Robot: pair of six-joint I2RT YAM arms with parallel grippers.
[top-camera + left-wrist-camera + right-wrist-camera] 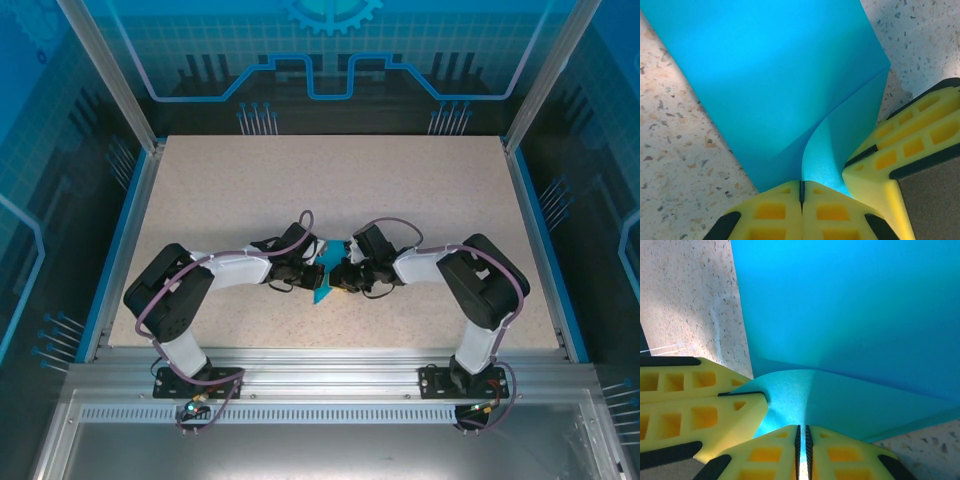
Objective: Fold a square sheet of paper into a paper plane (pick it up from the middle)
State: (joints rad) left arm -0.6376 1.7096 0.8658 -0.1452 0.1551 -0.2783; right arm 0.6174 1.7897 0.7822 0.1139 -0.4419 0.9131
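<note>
The square sheet of paper (323, 290) is teal-blue and sits at the table's middle, between both grippers. In the left wrist view the sheet (770, 75) lies flat on the table, with one flap curling up into my left gripper (801, 184), which is shut on it. The right gripper's yellow fingers (900, 145) press in from the right, touching the same flap. In the right wrist view the sheet (850, 315) rises as a curved ridge into my right gripper (802, 429), which is slightly open. The left fingers (695, 405) hold its corner alongside. The paper plane is not finished yet.
The speckled beige table (400, 190) stretches behind and beside the grippers. An aluminium rail (330, 365) with both arm bases runs along the near edge. Blue panels and metal posts (110, 70) wall the sides and back.
</note>
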